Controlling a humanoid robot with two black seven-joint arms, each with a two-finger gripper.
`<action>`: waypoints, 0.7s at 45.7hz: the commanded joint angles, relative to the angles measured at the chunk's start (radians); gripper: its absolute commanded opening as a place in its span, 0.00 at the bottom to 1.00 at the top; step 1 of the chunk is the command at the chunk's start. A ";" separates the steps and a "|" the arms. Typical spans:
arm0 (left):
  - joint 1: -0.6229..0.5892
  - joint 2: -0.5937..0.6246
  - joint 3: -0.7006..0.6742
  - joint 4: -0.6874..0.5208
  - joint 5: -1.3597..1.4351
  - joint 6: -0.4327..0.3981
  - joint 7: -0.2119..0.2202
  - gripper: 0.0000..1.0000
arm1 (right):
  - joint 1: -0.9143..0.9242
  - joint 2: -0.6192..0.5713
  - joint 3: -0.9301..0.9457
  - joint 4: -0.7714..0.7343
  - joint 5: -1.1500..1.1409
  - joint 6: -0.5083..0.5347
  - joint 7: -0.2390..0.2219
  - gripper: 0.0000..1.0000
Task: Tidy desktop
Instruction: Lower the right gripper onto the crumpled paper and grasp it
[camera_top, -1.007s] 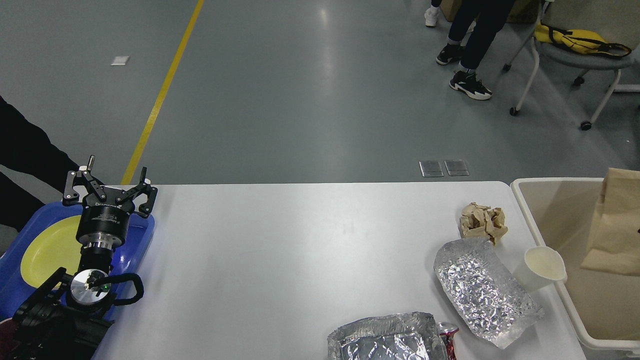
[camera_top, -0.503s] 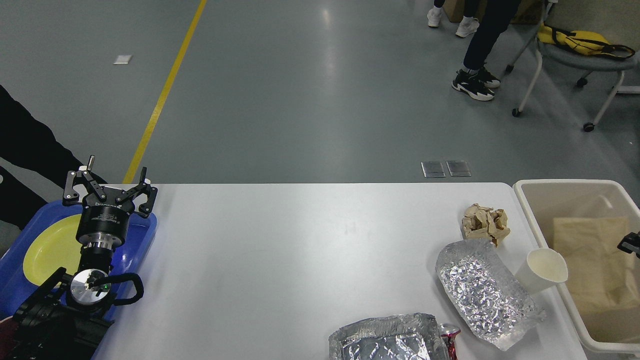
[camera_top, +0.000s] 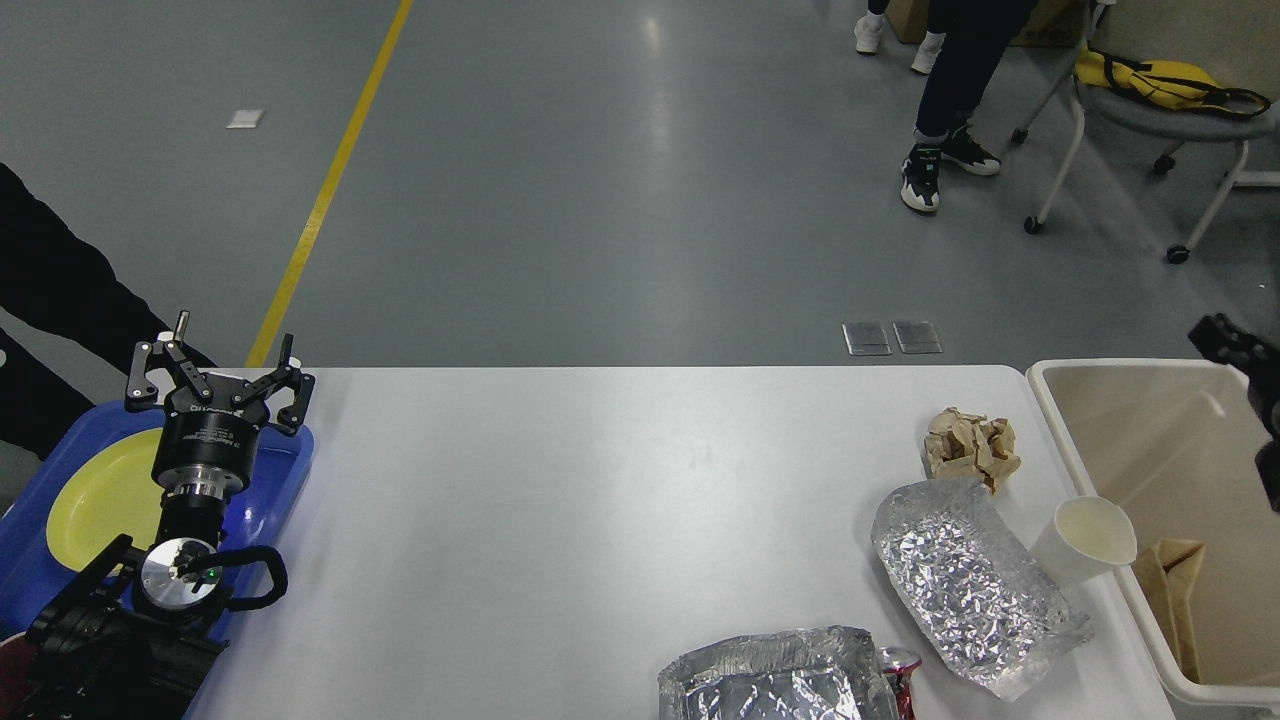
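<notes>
My left end effector (camera_top: 218, 372) hangs over the far right corner of the blue plastic tray (camera_top: 285, 470) at the left end of the wide white counter (camera_top: 560, 520), its two black fingers spread apart with nothing between them. A round yellow plate (camera_top: 95, 500) lies in that tray, partly hidden behind my left arm. The counter itself fills the lower middle of my view, running from the tray on the left to the beige plastic bin (camera_top: 1090, 470) that stands just beside its right edge.

Of my right arm I see only a dark part (camera_top: 1235, 350) at the right border, above the bin's far rim; I cannot tell whether that end effector is spread or pressed together. Inside the bin a folded brown paper bag (camera_top: 1172, 580) leans near the front wall.

The clutter sits on the right part of the counter. A crumpled ball of brown paper (camera_top: 970, 445) lies farthest back. Just in front of it is a long crinkled sheet of silver foil (camera_top: 965, 575), slanting toward the front right. A white paper cup (camera_top: 1085, 538) lies tilted just beside the foil's right side, near the bin's wall. At the front edge a second crumpled foil tray (camera_top: 775, 680) is cut off by the frame, and a red can (camera_top: 900, 668) shows just to its right, touching it as far as I can see
</notes>
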 joint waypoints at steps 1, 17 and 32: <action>0.000 0.000 0.000 0.000 0.000 0.000 0.000 0.97 | 0.175 -0.004 -0.034 0.006 -0.001 0.300 0.022 1.00; 0.000 0.000 0.000 0.000 0.000 0.000 0.000 0.97 | 0.891 -0.082 -0.156 1.016 -0.090 0.458 -0.009 1.00; 0.000 0.000 0.000 -0.002 0.000 0.000 0.002 0.97 | 1.226 -0.058 -0.255 1.770 -0.193 0.374 -0.139 1.00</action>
